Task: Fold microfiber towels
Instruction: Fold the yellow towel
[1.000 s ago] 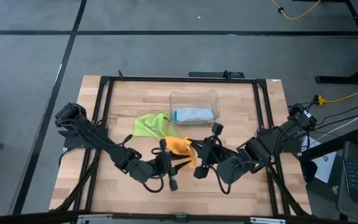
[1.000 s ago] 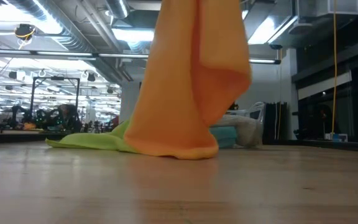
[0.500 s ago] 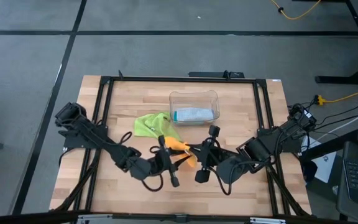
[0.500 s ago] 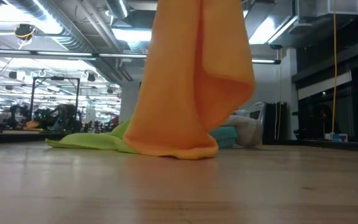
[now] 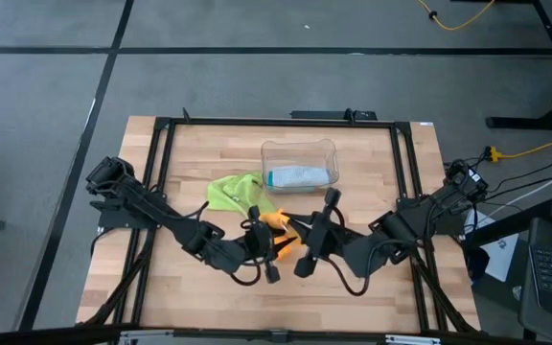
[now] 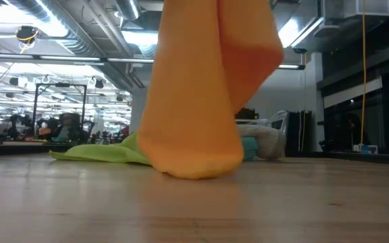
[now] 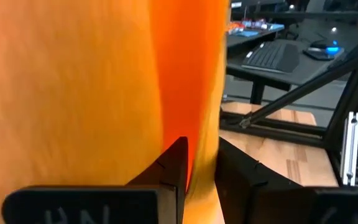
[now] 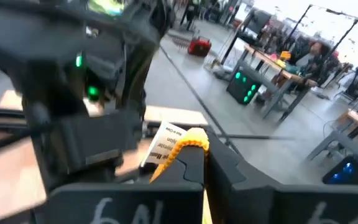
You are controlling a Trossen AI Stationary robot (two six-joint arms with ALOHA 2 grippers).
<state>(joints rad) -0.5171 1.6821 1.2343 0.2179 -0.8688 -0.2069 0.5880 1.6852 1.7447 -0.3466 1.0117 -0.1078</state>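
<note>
The orange towel (image 6: 201, 88) hangs between my two grippers near the table's middle; its lower end (image 6: 194, 169) reaches down to the table top. My left gripper (image 5: 264, 240) and my right gripper (image 5: 298, 240) face each other, the right shut on its upper part (image 5: 278, 222), the left still part open around the cloth. In the left wrist view the orange cloth (image 7: 92, 87) fills most of the picture. A lime green towel (image 5: 233, 192) lies spread flat on the table behind it, also seen low (image 6: 93, 154). My left gripper (image 7: 201, 165) has a hanging fold of the orange towel (image 7: 194, 134) between its two fingers, coming level from the table's left. The cloth runs on upward and downward past the fingers. My right gripper (image 8: 201, 158) pinches an edge of the orange towel (image 8: 188, 142) between its shut fingers, level from the table's right; only a thin orange rim shows at the fingertips.
A clear plastic bin (image 5: 300, 163) holding pale blue cloth stands behind the grippers, toward the far edge. A black frame (image 5: 161, 144) runs around the table. Bare wood (image 5: 286, 307) lies on the near side.
The orange towel has gathered narrower between the grippers. In the low view its right-hand fold has risen and its lower end has swung a little to the right. My right gripper has tipped slightly. My right gripper has kept its hold; my left has stayed part open.
</note>
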